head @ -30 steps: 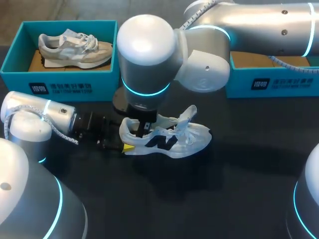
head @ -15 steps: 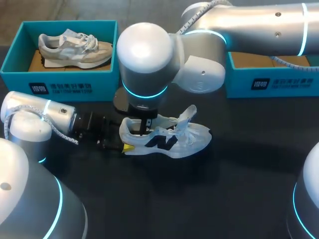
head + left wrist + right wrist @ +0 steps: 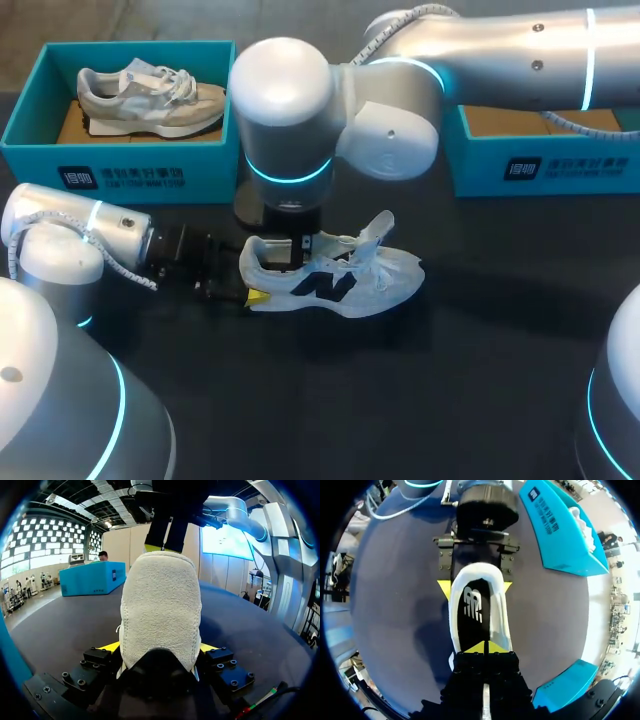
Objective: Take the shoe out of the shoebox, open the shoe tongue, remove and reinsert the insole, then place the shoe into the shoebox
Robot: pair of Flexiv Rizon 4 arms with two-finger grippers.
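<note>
head view: the white sneaker [image 3: 335,275] lies on its sole on the dark counter [image 3: 450,380], out of the box. the left claw [image 3: 250,293] clamps its heel from behind. the right claw [image 3: 295,250] dips into the shoe's opening from above. a teal shoebox [image 3: 120,160] behind holds a grey sneaker [image 3: 150,95].

left wrist view: both yellow fingertips [image 3: 107,647] press the heel's two sides.

right wrist view: the right claw's tips are together over the black insole [image 3: 472,610]; whether they pinch it i cannot tell.
</note>
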